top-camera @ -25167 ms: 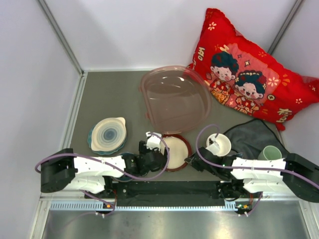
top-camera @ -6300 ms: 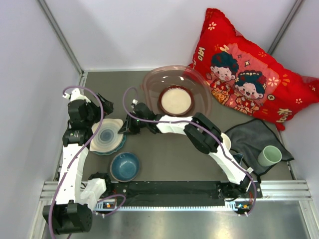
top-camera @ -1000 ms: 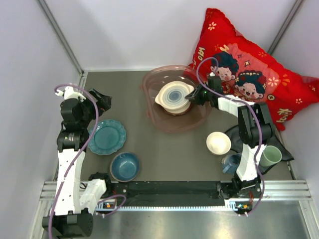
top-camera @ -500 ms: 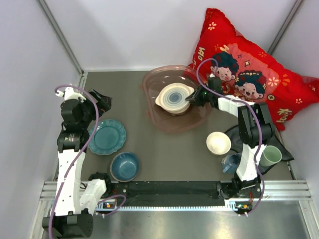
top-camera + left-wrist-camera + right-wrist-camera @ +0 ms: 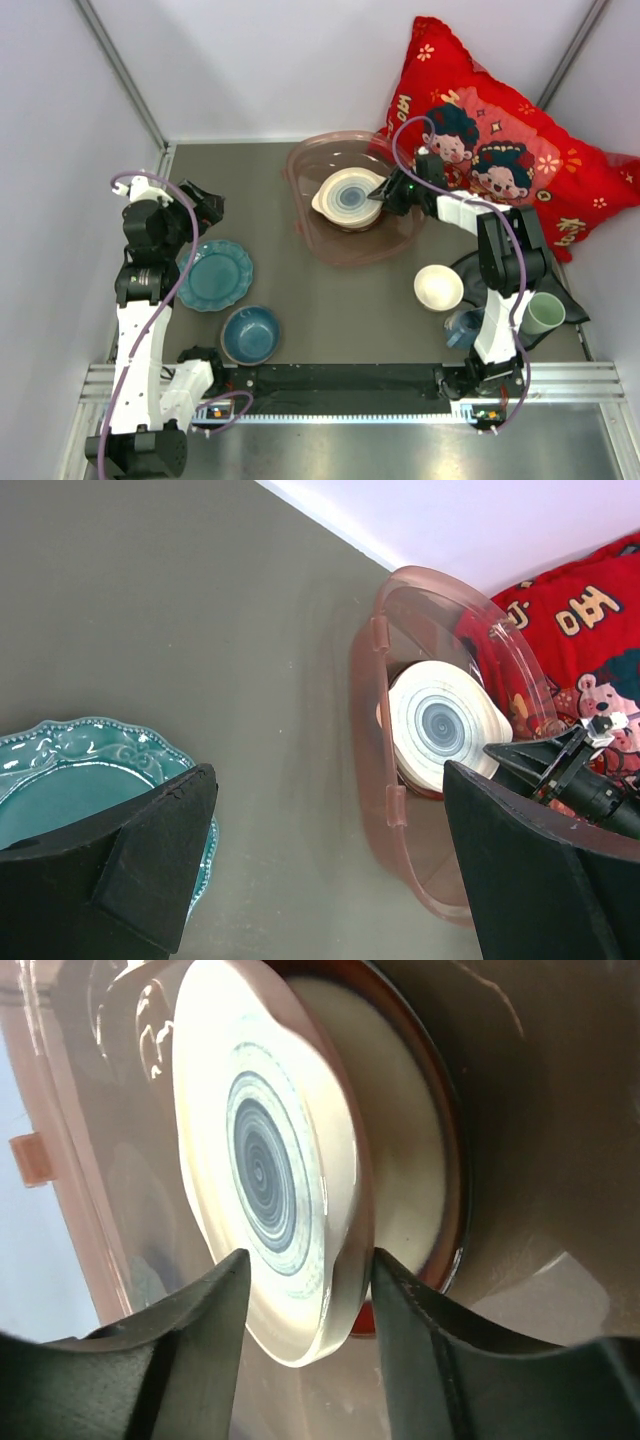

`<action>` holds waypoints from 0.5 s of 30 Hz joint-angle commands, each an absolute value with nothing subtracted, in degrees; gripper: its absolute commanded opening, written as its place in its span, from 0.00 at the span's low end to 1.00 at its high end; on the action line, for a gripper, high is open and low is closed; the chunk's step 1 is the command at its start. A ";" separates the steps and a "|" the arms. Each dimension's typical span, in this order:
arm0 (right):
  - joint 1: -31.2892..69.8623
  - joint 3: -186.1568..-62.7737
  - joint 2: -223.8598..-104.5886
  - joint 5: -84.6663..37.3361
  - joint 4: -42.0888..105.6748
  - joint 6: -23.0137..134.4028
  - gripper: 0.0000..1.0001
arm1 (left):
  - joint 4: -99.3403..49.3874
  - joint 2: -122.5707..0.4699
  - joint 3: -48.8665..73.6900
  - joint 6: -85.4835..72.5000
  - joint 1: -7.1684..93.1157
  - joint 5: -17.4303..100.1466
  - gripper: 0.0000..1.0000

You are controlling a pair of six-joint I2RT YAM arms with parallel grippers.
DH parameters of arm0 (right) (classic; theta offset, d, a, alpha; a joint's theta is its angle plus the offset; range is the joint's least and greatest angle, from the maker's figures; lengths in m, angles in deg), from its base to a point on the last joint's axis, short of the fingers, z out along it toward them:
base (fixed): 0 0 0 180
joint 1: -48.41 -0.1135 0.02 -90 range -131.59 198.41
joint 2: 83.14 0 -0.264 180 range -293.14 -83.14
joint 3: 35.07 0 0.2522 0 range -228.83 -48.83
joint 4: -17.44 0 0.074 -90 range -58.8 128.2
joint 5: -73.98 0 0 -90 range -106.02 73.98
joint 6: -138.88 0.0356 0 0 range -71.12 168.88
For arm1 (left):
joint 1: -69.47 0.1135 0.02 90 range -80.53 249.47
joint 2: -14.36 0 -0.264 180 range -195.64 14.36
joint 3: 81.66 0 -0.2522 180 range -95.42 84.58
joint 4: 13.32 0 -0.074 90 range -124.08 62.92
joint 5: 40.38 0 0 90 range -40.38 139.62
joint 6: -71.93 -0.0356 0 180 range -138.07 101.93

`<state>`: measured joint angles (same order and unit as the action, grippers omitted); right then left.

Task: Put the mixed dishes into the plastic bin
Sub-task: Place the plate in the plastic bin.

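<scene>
Right wrist: rim of blue-ringed plate [image 5: 260, 1170] lies between fingers of right hand [image 5: 310, 1285], grip uncertain.

The ringed plate [image 5: 349, 197] hides most of the red-rimmed plate [image 5: 415, 1160] from you, and the right arm [image 5: 497, 300] covers part of the mug [image 5: 460, 326].

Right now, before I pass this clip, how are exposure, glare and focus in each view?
Top external: evenly lit and sharp, with mild sheen on the plastic bin rim. Left wrist: background crisp, but the left gripper shows only as featureless black shapes. Right wrist: the blue-ringed plate is blown out to white near its rim, and the right gripper is dark and soft.
</scene>
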<state>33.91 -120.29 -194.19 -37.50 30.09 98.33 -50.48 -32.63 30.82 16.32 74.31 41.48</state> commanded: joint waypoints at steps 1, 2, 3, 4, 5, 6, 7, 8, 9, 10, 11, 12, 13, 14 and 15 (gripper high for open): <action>34.26 -123.36 -192.39 -38.44 28.03 98.45 0.55 | -48.35 -31.61 31.23 16.29 74.57 40.92 0.99; 34.35 -123.36 -192.57 -38.52 27.95 98.36 0.57 | -48.35 -31.70 31.23 16.29 74.57 41.01 0.99; 34.26 -123.45 -192.65 -38.52 28.03 98.19 0.58 | -48.35 -31.61 31.32 16.29 74.57 40.92 0.99; 34.35 -123.71 -192.74 -38.44 28.47 97.93 0.61 | -48.35 -31.61 31.32 16.29 74.66 40.92 0.99; 34.26 -123.97 -192.92 -38.35 28.82 97.66 0.63 | -48.35 -31.61 31.32 16.29 74.66 40.92 0.99; 34.35 -124.24 -193.01 -38.35 29.26 97.14 0.64 | -48.26 -31.61 31.32 16.29 74.57 41.01 0.99; 34.26 -124.85 -193.27 -38.09 30.22 96.87 0.67 | -48.26 -31.61 31.41 16.21 74.66 40.92 0.99; 34.35 -125.20 -193.27 -38.00 30.67 96.43 0.68 | -48.17 -31.70 31.41 16.29 74.57 40.92 0.99; 34.26 -125.82 -193.62 -37.91 31.02 95.73 0.69 | -48.09 -31.61 31.41 16.38 74.66 40.92 0.99; 34.35 -126.17 -193.80 -37.82 32.59 95.29 0.70 | -48.00 -31.61 31.58 16.47 74.66 40.83 0.99; 34.35 -126.52 -193.88 -37.65 33.13 95.03 0.70 | -48.00 -31.61 31.67 16.38 74.66 40.83 0.99; 34.26 -126.87 -194.06 -37.56 33.48 94.33 0.70 | -48.00 -31.70 31.67 16.38 74.66 40.66 0.99; 34.26 -127.14 -194.24 -37.21 33.83 93.97 0.71 | -48.00 -31.61 31.67 16.47 74.66 40.74 0.99; 34.26 -127.40 -194.32 -37.03 34.88 93.71 0.71 | -47.91 -31.61 31.67 16.47 74.57 40.74 0.99; 34.35 -127.93 -194.50 -36.86 35.32 93.01 0.71 | -47.91 -31.52 31.76 16.47 74.57 40.74 0.99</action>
<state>33.91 -124.14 -194.30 -38.04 33.59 95.49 -50.37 -32.63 31.37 16.32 74.31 41.48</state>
